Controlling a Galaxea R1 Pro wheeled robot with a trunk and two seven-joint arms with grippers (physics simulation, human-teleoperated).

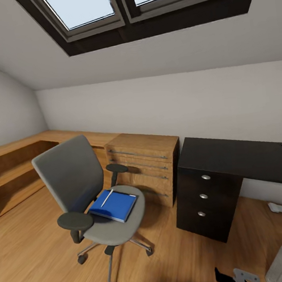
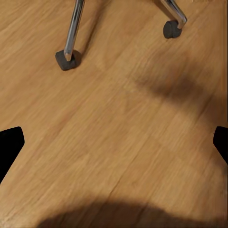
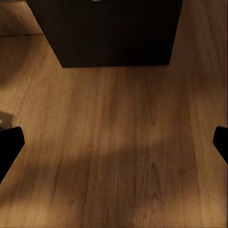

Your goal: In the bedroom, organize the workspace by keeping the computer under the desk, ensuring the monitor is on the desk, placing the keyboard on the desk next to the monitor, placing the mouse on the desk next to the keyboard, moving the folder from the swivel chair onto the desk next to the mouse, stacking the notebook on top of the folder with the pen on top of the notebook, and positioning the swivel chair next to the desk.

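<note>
Wooden floor [image 2: 118, 142] lies below both spread grippers: left [image 2: 114, 142], right [image 3: 114, 142].

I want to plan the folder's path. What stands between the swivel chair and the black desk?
In the head view, a wooden drawer chest stands against the wall between the swivel chair and the black desk; in front of it is wood floor.

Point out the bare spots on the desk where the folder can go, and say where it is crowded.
The black desk top is bare from above its drawers to its right end near the frame edge. The crowded place is the swivel chair seat, taken up by the blue folder with the pen on top. The wooden cabinet top beside the desk is also bare.
</note>
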